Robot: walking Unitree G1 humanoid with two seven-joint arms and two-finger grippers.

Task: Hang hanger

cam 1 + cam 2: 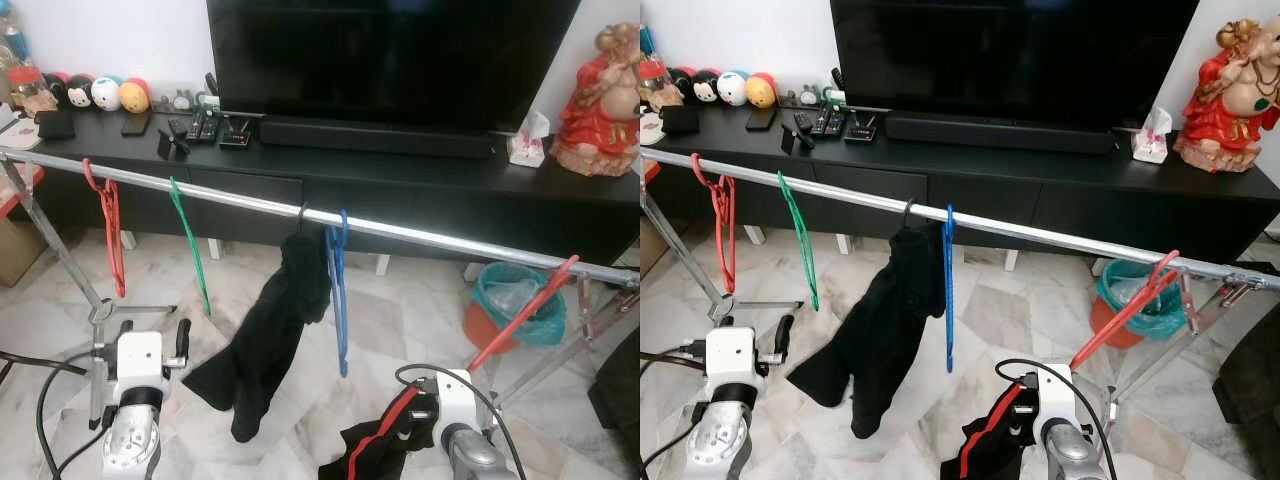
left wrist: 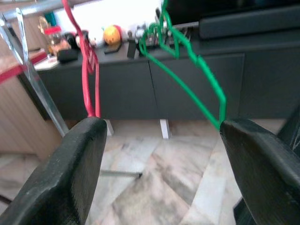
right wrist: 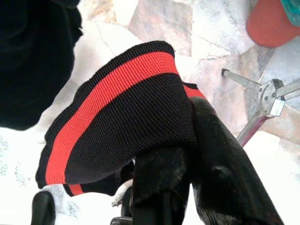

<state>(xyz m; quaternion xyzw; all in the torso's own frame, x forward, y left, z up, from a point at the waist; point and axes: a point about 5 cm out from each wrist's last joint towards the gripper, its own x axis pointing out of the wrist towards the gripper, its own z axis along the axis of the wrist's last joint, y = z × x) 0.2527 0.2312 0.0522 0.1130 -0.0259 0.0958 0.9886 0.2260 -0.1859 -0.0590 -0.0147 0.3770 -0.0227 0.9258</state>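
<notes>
I've got the right gripper [image 3: 187, 154] low at near right, fingers clamped on a black garment w/ red stripe [image 3: 117, 122]; it bunches over the fingers and droops below the wrist. The left gripper [image 2: 159, 159] sits low at near left, fingers wide apart, nothing btwn them, pointing toward the red hanger [image 1: 108, 225] and green hanger [image 1: 190, 245].

The clothes rail [image 1: 420, 236] runs across in front of me, from far left to nearer right. On it, L to R: red hanger, green hanger, a black garment [image 1: 270, 340] hanging on its own hook at mid-rail, a blue hanger [image 1: 338, 290] just beside it on the right, touching the cloth, then another red hanger [image 1: 525, 310] tilted near the right end.

Behind the rail: black TV cabinet [image 1: 400, 190], TV [image 1: 390, 55], red figurine [image 1: 600, 95] at far right. Teal-lined bin [image 1: 515, 305] on the floor past the rail, right side.
</notes>
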